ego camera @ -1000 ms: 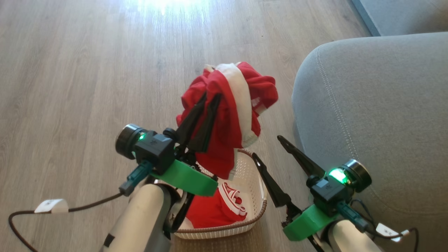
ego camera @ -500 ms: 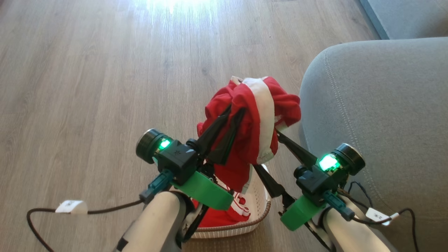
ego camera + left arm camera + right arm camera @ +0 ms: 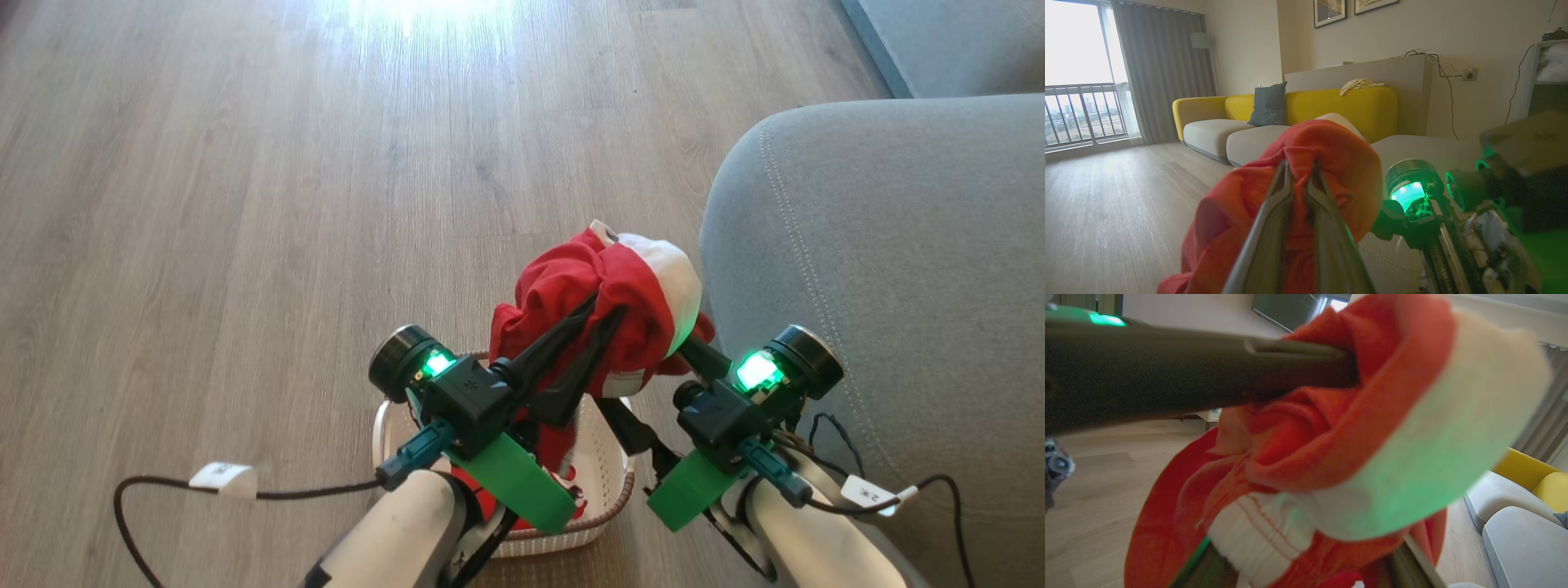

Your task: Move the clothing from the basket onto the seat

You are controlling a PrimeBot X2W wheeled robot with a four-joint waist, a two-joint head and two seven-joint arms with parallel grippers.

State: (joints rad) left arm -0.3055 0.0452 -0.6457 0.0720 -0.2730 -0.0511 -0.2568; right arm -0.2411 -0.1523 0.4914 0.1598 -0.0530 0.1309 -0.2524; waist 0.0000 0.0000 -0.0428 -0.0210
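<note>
My left gripper (image 3: 606, 313) is shut on a bunched red garment with a white band (image 3: 629, 282) and holds it in the air above the basket's far right corner, close to the seat's rounded edge. In the left wrist view the closed left gripper (image 3: 1299, 173) pinches a fold of that clothing (image 3: 1331, 151). My right gripper (image 3: 649, 384) stands open just right of it, and the cloth hangs over and between its spread fingers (image 3: 1208, 565). The cream basket (image 3: 608, 457) sits on the floor below, with more red clothing (image 3: 571, 482) inside. The grey seat (image 3: 882, 278) fills the right.
Wood floor (image 3: 286, 204) stretches ahead and to the left. A dark cable with a white tag (image 3: 222, 478) trails from my left arm. A yellow sofa with a grey cushion (image 3: 1331, 106) stands far off beside a window.
My left gripper has carried the red garment right and back toward me, nearer the seat. The cloth now drapes over my right gripper's open fingers. The camera has shifted a little.
</note>
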